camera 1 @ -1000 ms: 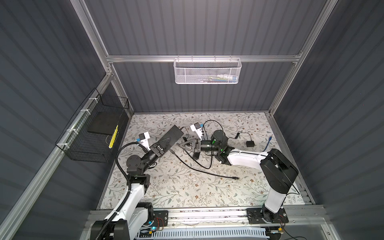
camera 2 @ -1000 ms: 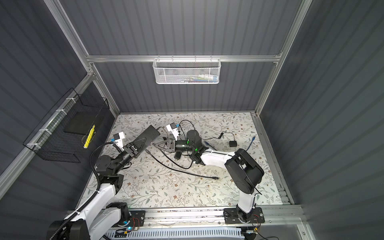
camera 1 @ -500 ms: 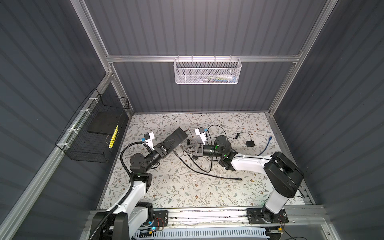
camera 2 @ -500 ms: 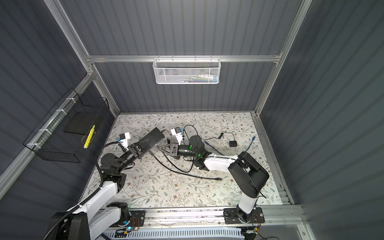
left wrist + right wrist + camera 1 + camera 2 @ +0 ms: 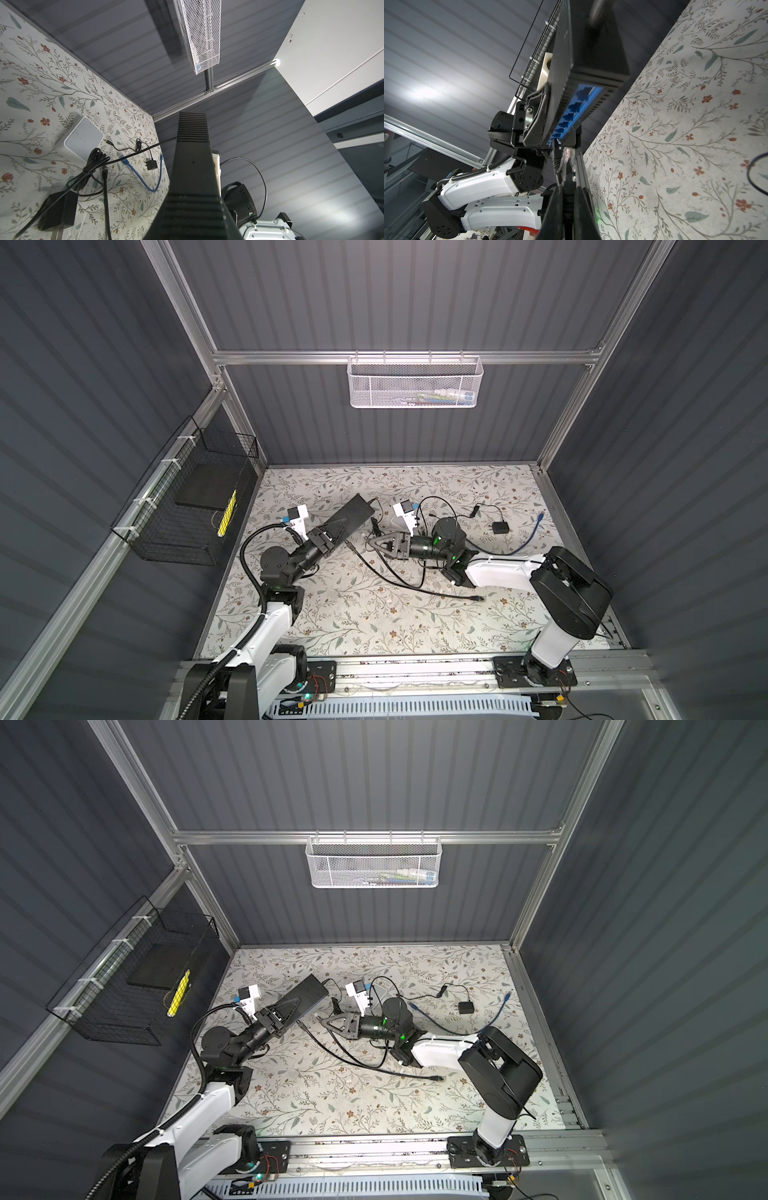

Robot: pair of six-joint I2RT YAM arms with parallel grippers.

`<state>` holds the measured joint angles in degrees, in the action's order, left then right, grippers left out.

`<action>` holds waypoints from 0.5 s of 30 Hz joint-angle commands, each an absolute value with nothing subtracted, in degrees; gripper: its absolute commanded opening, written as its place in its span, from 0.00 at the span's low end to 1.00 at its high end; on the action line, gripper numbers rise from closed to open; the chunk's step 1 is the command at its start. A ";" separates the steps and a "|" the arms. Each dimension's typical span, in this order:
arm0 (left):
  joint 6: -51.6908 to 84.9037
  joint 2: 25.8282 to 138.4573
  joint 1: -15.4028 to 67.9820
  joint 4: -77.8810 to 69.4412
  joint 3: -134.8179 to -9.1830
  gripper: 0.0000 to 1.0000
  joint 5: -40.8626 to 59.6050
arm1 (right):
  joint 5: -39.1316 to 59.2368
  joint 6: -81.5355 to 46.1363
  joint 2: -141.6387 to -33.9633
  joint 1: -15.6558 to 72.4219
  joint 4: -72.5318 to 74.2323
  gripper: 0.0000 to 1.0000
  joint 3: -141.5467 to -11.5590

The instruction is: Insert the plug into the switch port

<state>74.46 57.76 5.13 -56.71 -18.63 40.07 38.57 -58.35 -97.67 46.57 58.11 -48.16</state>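
Plug held at the switch's port row, not seated

The left gripper (image 5: 334,529) is clamped tight on the near end of the black switch (image 5: 355,512), which slants toward 2 o'clock in both top views. The right gripper (image 5: 568,185) is pinched onto the rear of the clear plug (image 5: 568,154). The plug juts past the fingertips, at 3 o'clock of the left gripper. Its tip is just beside the end blue port (image 5: 555,138); contact unclear.

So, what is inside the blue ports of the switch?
The visible ports of the switch look empty, but for one with a black cable in it; the clear plug is just outside. The ports nearest it are covered.
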 commanded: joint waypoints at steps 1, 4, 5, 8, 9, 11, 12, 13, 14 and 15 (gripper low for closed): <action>75.06 57.53 5.19 -61.26 -19.47 0.00 39.97 | 38.03 -59.29 -98.05 47.61 61.72 0.00 -49.03; 75.06 57.39 5.19 -61.41 -19.30 0.00 40.11 | 38.02 -60.24 -99.39 47.93 62.23 0.00 -50.48; 75.06 57.28 5.19 -61.44 -19.16 0.00 40.03 | 38.12 -60.38 -99.79 48.05 62.14 0.00 -50.99; 75.06 57.00 5.19 -61.52 -18.82 0.00 39.82 | 38.06 -60.62 -100.62 48.34 62.05 0.00 -52.11; 75.12 56.94 5.19 -61.52 -18.82 0.00 39.79 | 38.14 -60.65 -100.88 48.42 62.05 0.00 -52.50; 75.17 56.93 5.19 -61.77 -18.73 0.00 39.90 | 37.89 -60.65 -101.00 48.43 61.76 0.00 -52.97; 75.30 56.94 5.19 -61.78 -18.88 0.00 39.87 | 37.96 -60.43 -101.14 48.44 61.37 0.00 -53.31; 75.34 56.95 5.19 -61.86 -18.88 0.00 39.91 | 37.82 -60.22 -101.11 48.43 61.18 0.00 -53.35; 75.39 57.04 5.19 -61.96 -18.89 0.00 39.93 | 37.88 -60.21 -101.29 48.43 61.17 0.00 -53.51; 75.41 56.99 5.19 -62.01 -18.94 0.00 40.05 | 37.91 -60.21 -101.39 48.43 61.09 0.00 -53.67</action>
<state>74.74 57.76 5.13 -57.28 -18.63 40.07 38.13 -60.05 -100.44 48.12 59.96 -51.83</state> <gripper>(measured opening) 0.282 0.095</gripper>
